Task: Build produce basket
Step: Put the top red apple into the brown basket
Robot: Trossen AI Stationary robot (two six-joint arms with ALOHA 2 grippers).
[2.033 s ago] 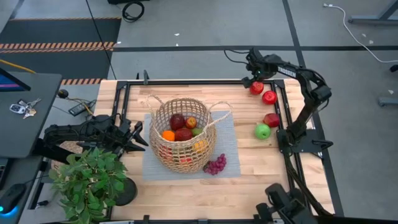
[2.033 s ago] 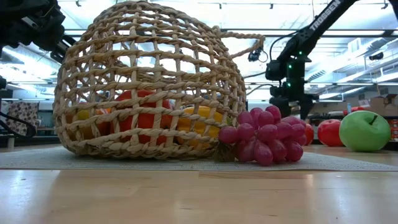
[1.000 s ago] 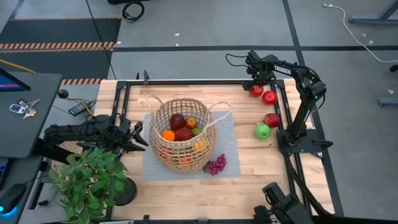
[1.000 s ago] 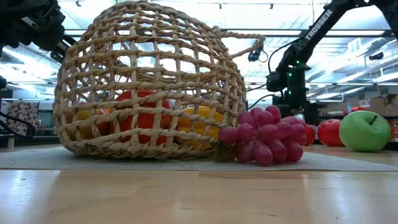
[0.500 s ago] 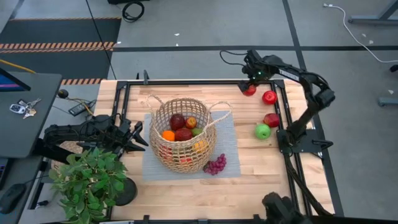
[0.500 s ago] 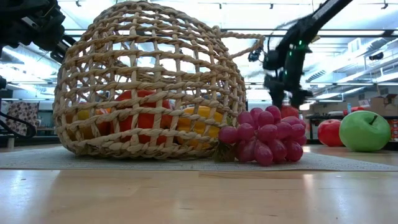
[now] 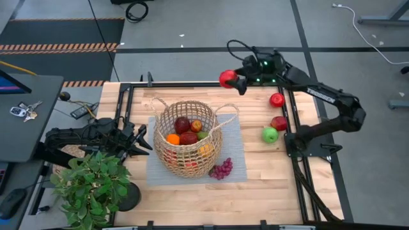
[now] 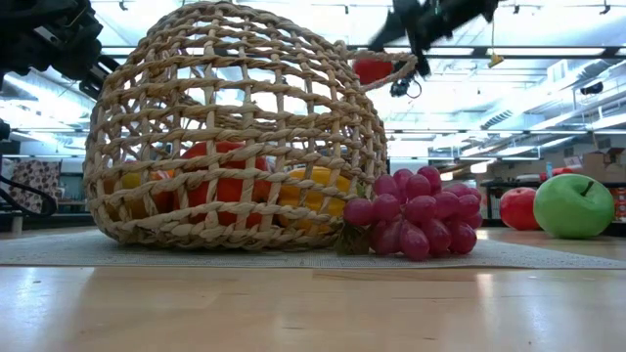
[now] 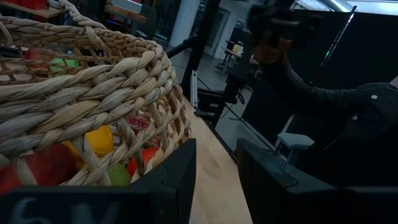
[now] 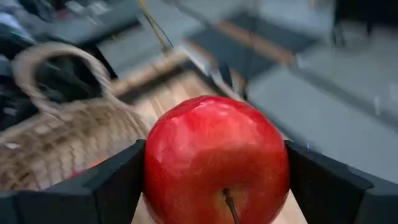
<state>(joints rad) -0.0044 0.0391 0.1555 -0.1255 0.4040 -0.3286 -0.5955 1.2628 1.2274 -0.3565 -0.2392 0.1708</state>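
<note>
From above, the right gripper (image 7: 234, 80) carries a red apple (image 7: 227, 78) over the table's far edge; its wrist view shows the fingers clamped on it. The basket (image 7: 187, 137) sits mid-table; the left gripper (image 7: 142, 142), slightly parted, holds nothing beside it

A grey concrete floor (image 7: 211, 29) surrounds the wooden table (image 7: 268, 172), with orange-and-black hazard tape (image 7: 61, 46) beyond its far left corner. A dark desk (image 7: 25, 115) holding keys (image 7: 22, 110) stands left; ceiling strip lights (image 8: 548, 51) glow overhead
</note>
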